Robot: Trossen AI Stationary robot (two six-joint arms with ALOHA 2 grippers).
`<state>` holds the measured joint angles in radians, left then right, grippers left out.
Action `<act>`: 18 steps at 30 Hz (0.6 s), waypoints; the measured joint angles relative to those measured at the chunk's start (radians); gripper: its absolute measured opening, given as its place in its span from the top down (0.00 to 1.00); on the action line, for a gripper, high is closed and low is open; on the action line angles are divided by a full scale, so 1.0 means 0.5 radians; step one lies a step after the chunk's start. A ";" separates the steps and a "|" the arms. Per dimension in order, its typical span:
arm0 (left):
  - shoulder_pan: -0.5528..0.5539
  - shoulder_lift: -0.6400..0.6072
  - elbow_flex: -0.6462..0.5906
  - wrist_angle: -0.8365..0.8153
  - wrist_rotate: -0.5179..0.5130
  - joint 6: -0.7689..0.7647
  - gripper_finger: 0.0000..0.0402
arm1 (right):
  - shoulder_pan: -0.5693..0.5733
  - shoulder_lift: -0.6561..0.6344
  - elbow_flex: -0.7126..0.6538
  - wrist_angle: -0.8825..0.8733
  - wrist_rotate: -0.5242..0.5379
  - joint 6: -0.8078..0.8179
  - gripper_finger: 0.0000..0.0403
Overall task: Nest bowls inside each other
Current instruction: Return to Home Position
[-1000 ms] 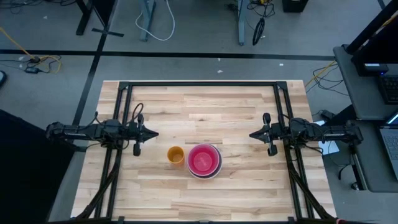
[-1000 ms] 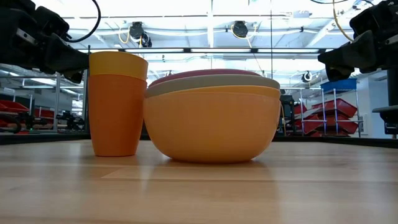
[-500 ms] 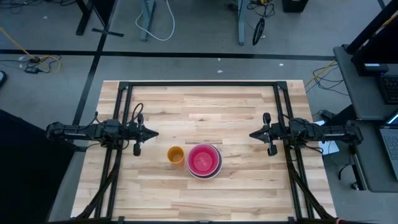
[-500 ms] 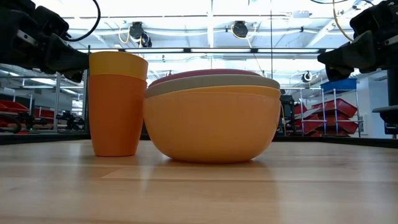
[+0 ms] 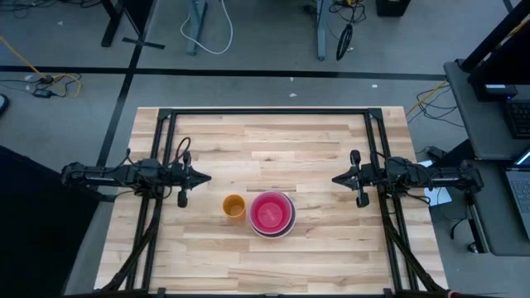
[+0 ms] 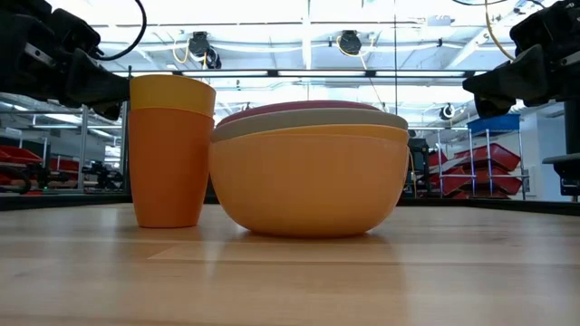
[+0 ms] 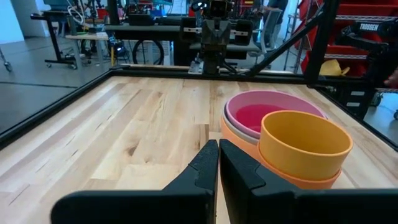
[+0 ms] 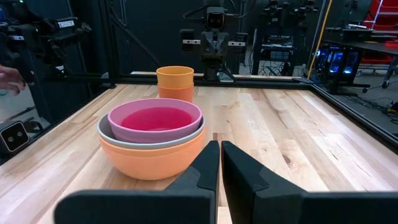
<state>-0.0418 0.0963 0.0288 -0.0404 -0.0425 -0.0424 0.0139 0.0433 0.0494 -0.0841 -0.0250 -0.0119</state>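
The bowls (image 5: 272, 213) stand nested in one stack near the middle of the table, toward its near edge: an orange bowl (image 8: 152, 158) outermost with its base on the table, a pale grey-green one (image 8: 106, 132) in it, a pale pink one (image 8: 155, 127) in that, with a magenta inside (image 8: 155, 118). My left gripper (image 5: 204, 177) hovers shut at the table's left, level, pointing at the middle. My right gripper (image 5: 337, 178) hovers shut at the right, facing it. Both are clear of the stack.
Two stacked orange cups (image 5: 234, 205) stand just left of the bowl stack, close beside it. A black frame (image 5: 265, 112) runs along the table's far, left and right edges. Bare wood (image 5: 265, 145) lies between the grippers and beyond the stack.
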 joint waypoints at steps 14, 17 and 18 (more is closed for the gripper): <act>0.000 0.000 0.000 0.002 0.000 0.098 1.00 | 0.000 0.000 0.001 0.000 -0.001 0.000 1.00; 0.000 0.000 0.000 0.002 0.000 0.098 1.00 | 0.000 0.000 0.004 0.001 -0.001 0.000 1.00; 0.000 0.000 0.000 0.002 0.000 0.098 1.00 | 0.000 0.000 0.004 0.001 -0.001 0.000 1.00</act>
<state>-0.0418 0.0963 0.0288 -0.0395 -0.0425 0.0067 0.0139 0.0433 0.0513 -0.0837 -0.0254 -0.0120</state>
